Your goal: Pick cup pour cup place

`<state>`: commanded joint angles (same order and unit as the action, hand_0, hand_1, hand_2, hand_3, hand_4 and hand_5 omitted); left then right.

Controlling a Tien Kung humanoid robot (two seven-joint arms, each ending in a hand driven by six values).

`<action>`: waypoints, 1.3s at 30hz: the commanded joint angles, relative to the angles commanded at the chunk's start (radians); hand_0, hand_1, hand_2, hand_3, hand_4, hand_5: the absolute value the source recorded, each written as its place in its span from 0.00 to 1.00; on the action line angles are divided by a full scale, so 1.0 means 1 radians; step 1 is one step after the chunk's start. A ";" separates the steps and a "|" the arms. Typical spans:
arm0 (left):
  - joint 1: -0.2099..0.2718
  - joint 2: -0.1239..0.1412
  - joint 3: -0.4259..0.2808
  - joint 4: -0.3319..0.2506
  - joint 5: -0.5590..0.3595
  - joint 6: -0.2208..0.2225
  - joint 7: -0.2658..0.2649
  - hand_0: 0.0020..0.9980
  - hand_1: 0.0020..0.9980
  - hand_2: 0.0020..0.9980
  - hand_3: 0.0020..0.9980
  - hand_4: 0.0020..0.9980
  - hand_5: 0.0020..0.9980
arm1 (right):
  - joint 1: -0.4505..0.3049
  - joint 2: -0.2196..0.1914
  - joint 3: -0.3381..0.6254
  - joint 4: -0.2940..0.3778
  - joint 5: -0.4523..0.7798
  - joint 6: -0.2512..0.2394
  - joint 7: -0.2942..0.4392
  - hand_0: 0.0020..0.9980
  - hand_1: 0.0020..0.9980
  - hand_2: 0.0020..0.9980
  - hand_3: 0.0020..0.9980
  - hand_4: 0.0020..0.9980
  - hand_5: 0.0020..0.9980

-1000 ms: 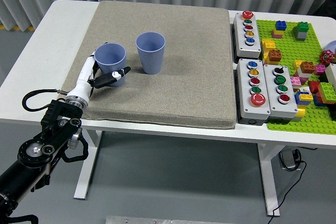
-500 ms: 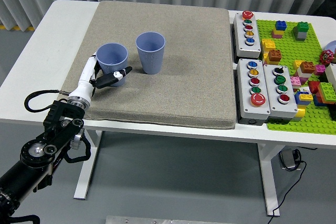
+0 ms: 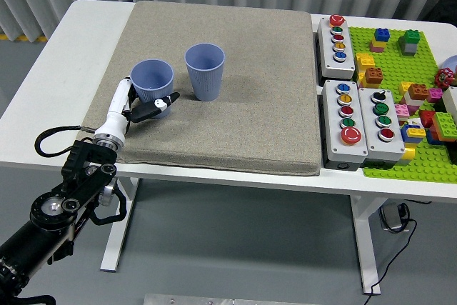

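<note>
Cup [image 3: 152, 81] upright, left hand [image 3: 139, 107] curled around its base.

We see two blue ribbed cups, both upright and near each other on the grey mat: left cup [image 3: 152, 81], right cup [image 3: 205, 71].

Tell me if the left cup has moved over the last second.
Yes. The left cup, with the left hand around it, shifted slightly right, toward the standing right cup that stayed put.
</note>
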<state>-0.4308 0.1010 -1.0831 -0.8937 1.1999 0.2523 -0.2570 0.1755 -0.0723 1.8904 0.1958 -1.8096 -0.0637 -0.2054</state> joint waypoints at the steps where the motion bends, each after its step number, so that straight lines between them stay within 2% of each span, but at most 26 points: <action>1: 0.001 0.000 0.000 0.000 -0.001 0.000 -0.001 0.70 0.64 0.65 0.70 0.95 0.25 | 0.000 0.000 0.001 0.000 -0.002 0.000 0.000 0.70 0.71 0.66 0.63 0.03 0.34; 2: 0.001 0.000 0.000 0.000 -0.001 0.000 -0.001 0.68 0.62 0.62 0.65 0.94 0.24 | 0.000 0.000 0.001 0.000 -0.002 0.001 0.000 0.70 0.71 0.66 0.63 0.03 0.34; 7: 0.004 -0.001 0.005 -0.002 -0.005 0.003 -0.005 0.68 0.62 0.62 0.65 0.94 0.24 | -0.001 0.000 0.001 0.000 -0.003 0.001 0.000 0.70 0.71 0.66 0.63 0.03 0.34; 8: 0.005 -0.002 0.006 -0.002 -0.005 0.005 -0.006 0.66 0.59 0.57 0.63 0.93 0.23 | -0.002 0.000 0.001 0.000 -0.004 0.001 -0.001 0.70 0.71 0.66 0.63 0.03 0.34; 19: 0.017 -0.005 0.013 -0.007 -0.017 0.032 -0.022 0.63 0.57 0.55 0.60 0.92 0.20 | -0.009 0.002 0.005 0.001 -0.015 0.003 -0.002 0.70 0.71 0.66 0.63 0.03 0.34; 20: 0.018 -0.005 0.013 -0.008 -0.020 0.040 -0.025 0.60 0.54 0.54 0.57 0.90 0.17 | -0.009 0.002 0.006 0.001 -0.015 0.003 -0.002 0.70 0.71 0.66 0.63 0.03 0.34; 28: 0.026 -0.006 0.009 -0.031 -0.020 0.060 -0.036 0.61 0.54 0.54 0.57 0.90 0.17 | -0.009 0.002 0.007 0.001 -0.015 0.003 -0.002 0.70 0.71 0.66 0.63 0.03 0.34; 35: 0.030 0.003 -0.003 -0.062 0.012 0.064 -0.029 0.61 0.54 0.54 0.57 0.90 0.17 | -0.008 0.002 0.004 0.001 -0.010 0.002 -0.002 0.70 0.71 0.66 0.63 0.03 0.34; 39: 0.030 0.020 -0.007 -0.078 0.042 0.062 -0.019 0.61 0.55 0.54 0.57 0.91 0.18 | -0.014 0.002 0.007 0.002 -0.015 0.003 -0.002 0.70 0.71 0.66 0.63 0.03 0.34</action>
<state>-0.4007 0.1208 -1.0896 -0.9712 1.2415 0.3143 -0.2765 0.1616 -0.0708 1.8976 0.1973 -1.8246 -0.0609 -0.2077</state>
